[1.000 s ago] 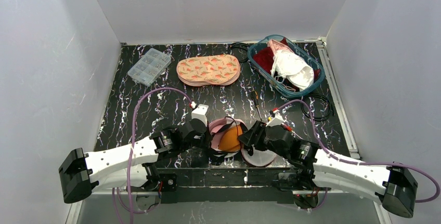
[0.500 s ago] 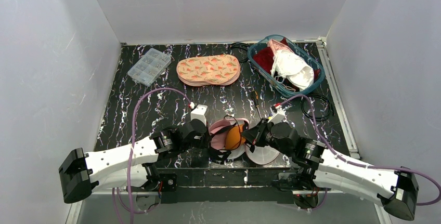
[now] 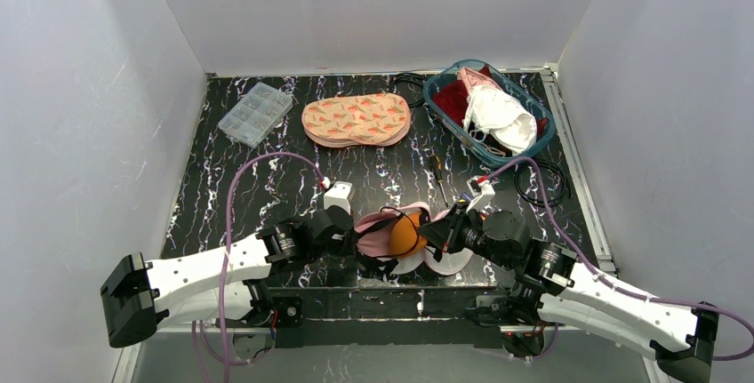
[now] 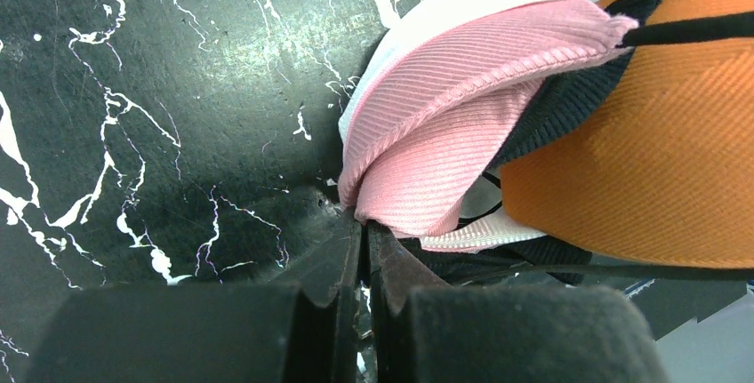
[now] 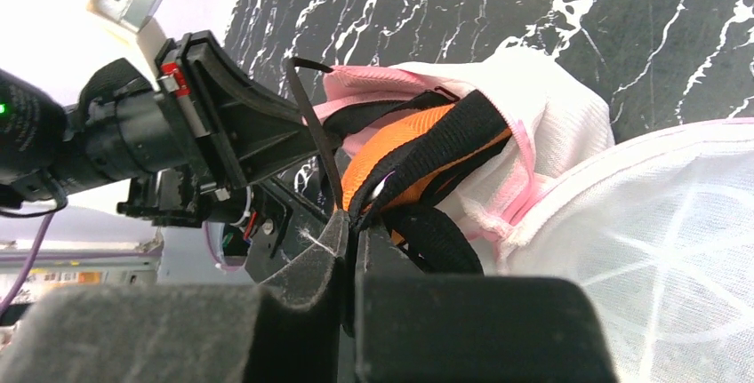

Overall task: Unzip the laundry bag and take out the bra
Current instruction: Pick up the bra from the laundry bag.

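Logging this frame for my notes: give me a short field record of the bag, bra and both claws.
laundry bag: open, lying between the arms
orange bra: showing in the bag's mouth, partly out
left claw: shut on laundry bag's pink edge
right claw: shut on orange bra's black strap
teal basket: far right, holds clothes

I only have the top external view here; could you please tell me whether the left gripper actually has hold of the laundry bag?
Observer: Yes. In the left wrist view, the left gripper is shut on the pink rim of the laundry bag.
Operator: Thank you. And the right one?
Observer: The right wrist view shows the right gripper shut on the black edging of the orange bra.
Operator: Is the bag open?
Observer: Yes; in that view its mouth gapes, with the bra partly out.
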